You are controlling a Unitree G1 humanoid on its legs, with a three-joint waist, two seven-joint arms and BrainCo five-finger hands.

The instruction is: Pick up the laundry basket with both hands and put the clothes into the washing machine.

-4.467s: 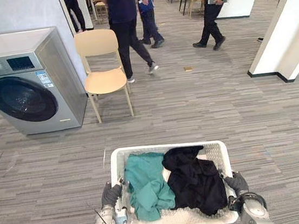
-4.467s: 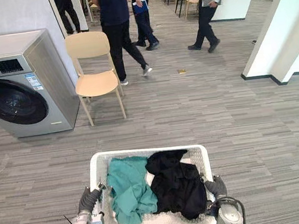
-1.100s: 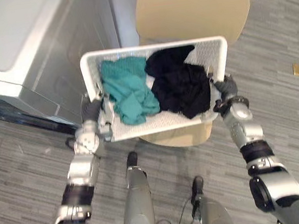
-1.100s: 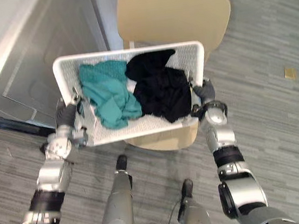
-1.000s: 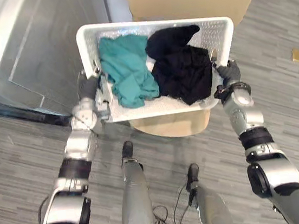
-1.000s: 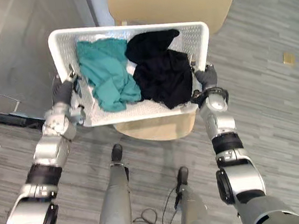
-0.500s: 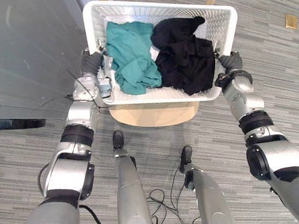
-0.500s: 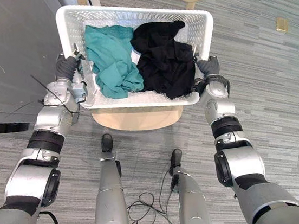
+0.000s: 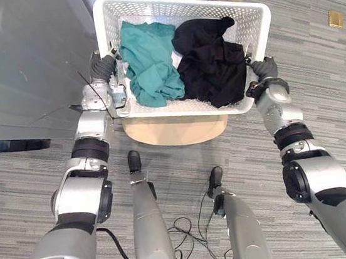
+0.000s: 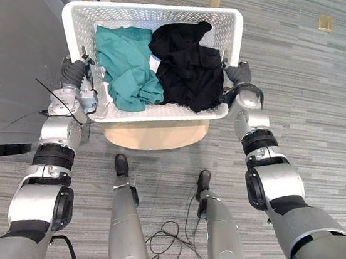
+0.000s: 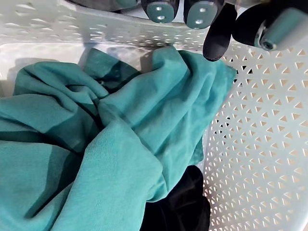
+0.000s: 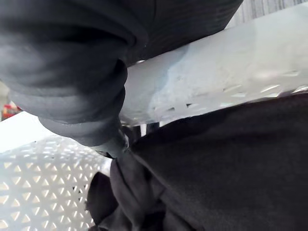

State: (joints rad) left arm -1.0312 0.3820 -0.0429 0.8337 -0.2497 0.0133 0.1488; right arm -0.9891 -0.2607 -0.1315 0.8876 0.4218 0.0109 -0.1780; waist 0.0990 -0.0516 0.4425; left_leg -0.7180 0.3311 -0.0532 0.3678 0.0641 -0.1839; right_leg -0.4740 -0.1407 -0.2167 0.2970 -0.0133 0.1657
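1. Left robot hand (image 9: 103, 68): positioned at the left short side of the basket (image 9: 251, 26). In the left wrist view the fingers (image 11: 161, 8) curl over the rim from above and the thumb (image 11: 217, 36) reaches down the perforated inner wall. The hand is closed on the basket rim.

2. Right robot hand (image 9: 267, 68): positioned at the opposite short side, with its dark cover against the outside of the rim. In the right wrist view the cover lies on the white rim, directly beside the black cloth. This hand is closed on the basket rim.

3. Basket: white, perforated, open top, held between the two hands in front of the robot.

4. Contents:
   - Teal garment (image 9: 149, 63): crumpled, in the left half, reaching up to the wall beside the left hand.
   - Black garment (image 9: 213, 68): crumpled, in the right half, extending to the near right corner.
   - The two garments touch along the middle of the basket.

5. Surroundings: a beige chair (image 9: 176, 129) is under the basket; contact between them cannot be told. The grey washer (image 9: 19, 60) stands just left of the basket. The floor (image 9: 339, 96) is grey striped carpet.
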